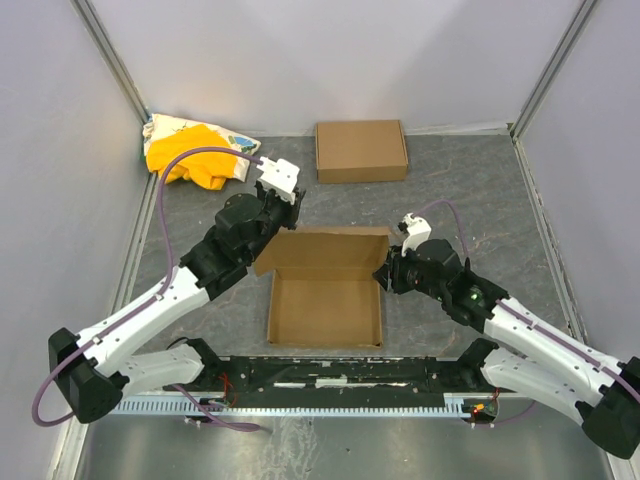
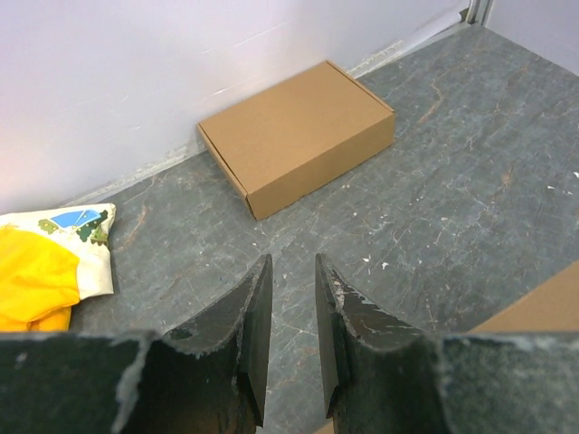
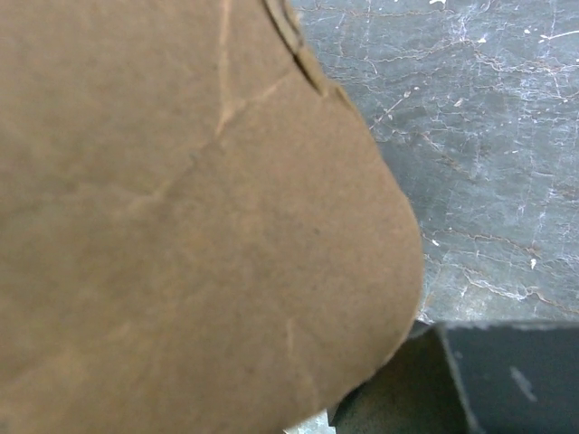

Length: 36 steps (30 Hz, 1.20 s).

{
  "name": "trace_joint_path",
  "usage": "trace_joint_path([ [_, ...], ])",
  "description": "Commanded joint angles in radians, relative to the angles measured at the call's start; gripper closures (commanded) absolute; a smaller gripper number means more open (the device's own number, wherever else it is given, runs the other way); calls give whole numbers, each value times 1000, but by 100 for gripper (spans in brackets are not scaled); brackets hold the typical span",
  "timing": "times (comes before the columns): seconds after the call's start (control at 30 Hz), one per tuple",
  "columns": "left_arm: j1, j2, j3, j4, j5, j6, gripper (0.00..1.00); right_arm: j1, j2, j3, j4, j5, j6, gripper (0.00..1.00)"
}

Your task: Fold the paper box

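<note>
Centrally, plain brown paper box (image 1: 325, 310), lid open, yellow cloth (image 1: 195, 160) (print illegible).

paper box (image 3: 181, 226) flap — blurred, hides right tool (image 1: 388, 272)

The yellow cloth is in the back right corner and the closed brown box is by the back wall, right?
No. The top view shows the yellow cloth in the back left corner. The closed brown box is by the back wall.
</note>
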<state>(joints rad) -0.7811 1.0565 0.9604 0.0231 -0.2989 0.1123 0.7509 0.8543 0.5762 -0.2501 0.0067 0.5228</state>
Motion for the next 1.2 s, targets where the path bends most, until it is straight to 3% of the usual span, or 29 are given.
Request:
trace_joint_path([
  [0.0,-1,26,70,85,-17,58,67,6,15,34,35,-11,-4,61],
  [0.43,-1,18,6,51,41,3,68,11,-54,-24,17,-53,2,61],
  [0.6,-1,4,-32,51,65,-26,68,12,-126,-15,-58,-95,-23,31],
  [0.87,-1,7,-50,55,63,-51,68,12,-275,58,-241,-55,-82,30],
  [1.17,-2,-107,-56,-46,-143,-61,63,11,-117,92,-206,-28,-89,33],
])
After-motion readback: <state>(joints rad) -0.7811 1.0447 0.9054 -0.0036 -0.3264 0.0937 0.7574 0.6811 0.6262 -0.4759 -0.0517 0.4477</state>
